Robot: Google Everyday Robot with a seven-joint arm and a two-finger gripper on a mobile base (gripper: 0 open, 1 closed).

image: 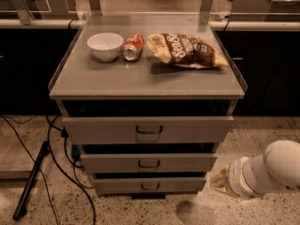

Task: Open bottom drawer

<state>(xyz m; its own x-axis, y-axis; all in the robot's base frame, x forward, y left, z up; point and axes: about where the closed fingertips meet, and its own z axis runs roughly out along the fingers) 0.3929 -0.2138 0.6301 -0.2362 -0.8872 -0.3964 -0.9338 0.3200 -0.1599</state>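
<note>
The bottom drawer is the slimmest of three grey fronts, low in the cabinet near the floor. Its small dark U-shaped handle sits at its centre. The mid-sized drawer and the tallest top drawer are above it. My gripper is the tan end of the white arm at the lower right. It hangs just right of the bottom drawer's right end, near the floor, apart from the handle.
On the cabinet top stand a white bowl, a tipped red can and a chip bag. Black cables and a dark pole lie on the floor to the left. Dark cabinets flank both sides.
</note>
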